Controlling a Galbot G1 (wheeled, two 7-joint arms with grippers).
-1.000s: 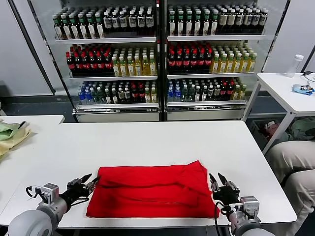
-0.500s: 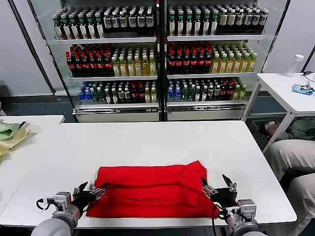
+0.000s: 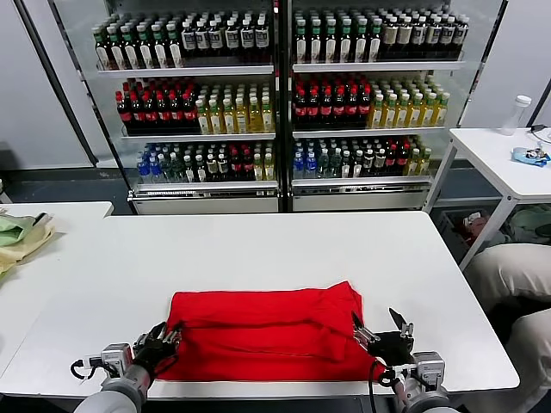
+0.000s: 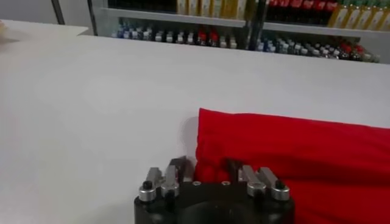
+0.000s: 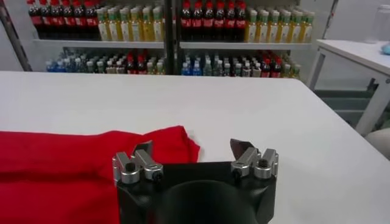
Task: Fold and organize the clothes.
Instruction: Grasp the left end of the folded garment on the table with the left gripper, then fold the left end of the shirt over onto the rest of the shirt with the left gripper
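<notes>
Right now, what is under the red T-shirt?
The bright red soft-fabric T-shirt lies folded on the white rectangular table. Only tabletop shows around it; anything beneath the cloth is covered.

Left hand (image 3: 166,337) now moved inward, fingers narrowed around near left corner of red T-shirt (image 3: 267,331). Right hand (image 3: 380,327) lowered, spread wide at right edge.
</notes>
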